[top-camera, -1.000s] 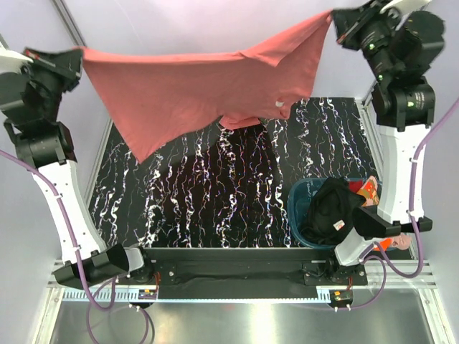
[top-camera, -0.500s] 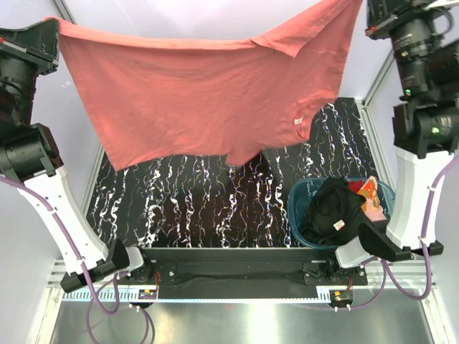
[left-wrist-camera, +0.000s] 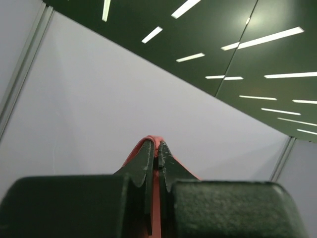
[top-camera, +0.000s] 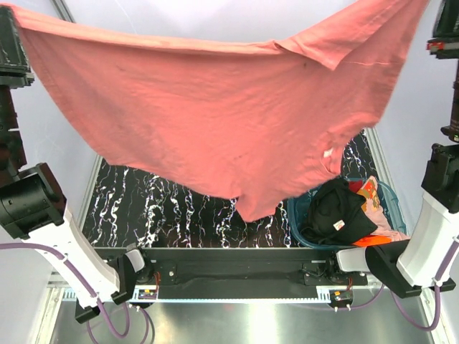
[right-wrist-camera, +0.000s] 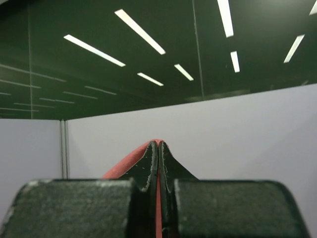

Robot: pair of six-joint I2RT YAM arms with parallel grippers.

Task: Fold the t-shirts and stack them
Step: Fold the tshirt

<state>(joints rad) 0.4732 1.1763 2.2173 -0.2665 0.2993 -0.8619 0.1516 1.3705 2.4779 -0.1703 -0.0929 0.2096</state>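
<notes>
**Shirt held aloft:** A large salmon-red t-shirt (top-camera: 215,122) is stretched wide btwn the L arm (top-camera: 43,215) and the R arm (top-camera: 439,229), high above the black marbled table (top-camera: 165,211). Its upper edge is pulled nearly taut from the top-L corner of the overhead view to the top-R. The body hangs in a broad sag, and its lowest tip dangles over the table's near edge, just L of the teal basket (top-camera: 293,215) in that view. A sleeve is seen folded over near the upper R, and a small white tag shows low on the R side of the cloth.

The L jaws are pressed together on a fold of the red fabric. In the L wrist view a thin strip of cloth is pinched in the slit btwn the two fingers (left-wrist-camera: 143,163) and peeks over their tips. The R jaws are likewise clamped on the shirt's other end, w/ red cloth caught btwn the fingers (right-wrist-camera: 147,163) and curving off to the L of that view.

A black t-shirt (top-camera: 336,211) w/ a small white mark is piled in the basket. An orange one (top-camera: 368,189) and a pale pink one (top-camera: 393,231) are tucked beside it at the R.
</notes>
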